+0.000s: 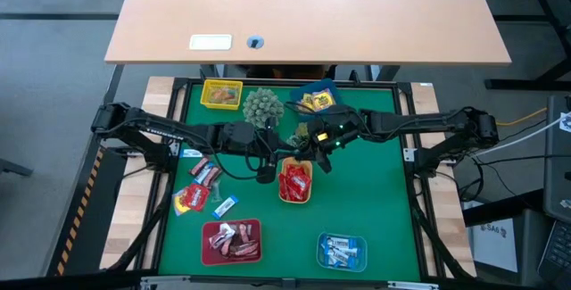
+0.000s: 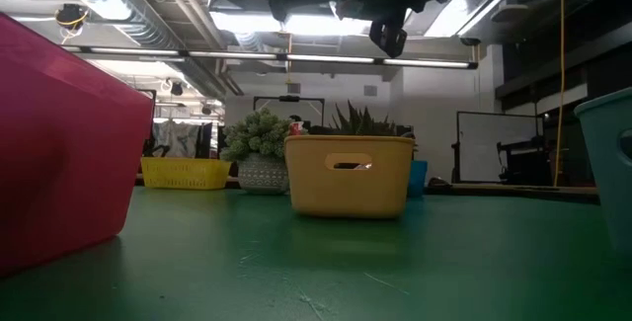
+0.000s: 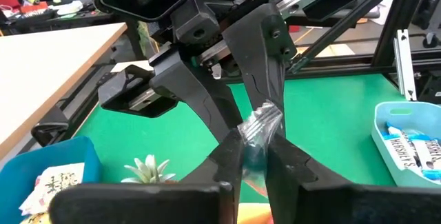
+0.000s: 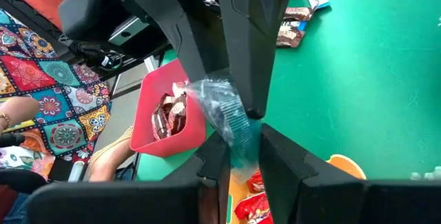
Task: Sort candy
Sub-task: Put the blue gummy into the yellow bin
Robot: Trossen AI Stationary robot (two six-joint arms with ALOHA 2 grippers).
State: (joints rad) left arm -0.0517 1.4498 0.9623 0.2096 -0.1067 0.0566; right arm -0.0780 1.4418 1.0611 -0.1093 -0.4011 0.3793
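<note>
Pinching jaws: the left gripper (image 3: 253, 156) is pressing its two fingers together on a clear, crinkled wrapper, and the right gripper (image 4: 241, 148) is pinching the same wrapper from the opposite side.
Held sweet: one piece of candy (image 3: 262, 124), teal-blue under its clear wrap, is sitting between the two sets of fingertips, which are meeting tip to tip.
Height: both grippers are hanging in the air above the green mat (image 1: 366, 192), near the middle of the table.
Below the hand-off: the orange tray (image 1: 295, 202) is lying just under and beside the meeting point and is holding red-wrapped sweets.
Front of the table: the red tray (image 1: 204, 241) is carrying brown-pink sweets, and the light blue tray (image 1: 321, 252) is carrying blue-white ones; the two are standing well apart.
Back of the table: the yellow tray (image 1: 204, 94) and the dark blue tray (image 1: 328, 87) are sitting either side of the spiky green plant ball (image 1: 262, 107); the dark blue one is holding yellow wrappers.
Loose sweets (image 1: 201, 187): a few red, brown-pink and blue-white pieces are lying on the mat on the left arm's side, between the orange tray and the mat's edge.
</note>
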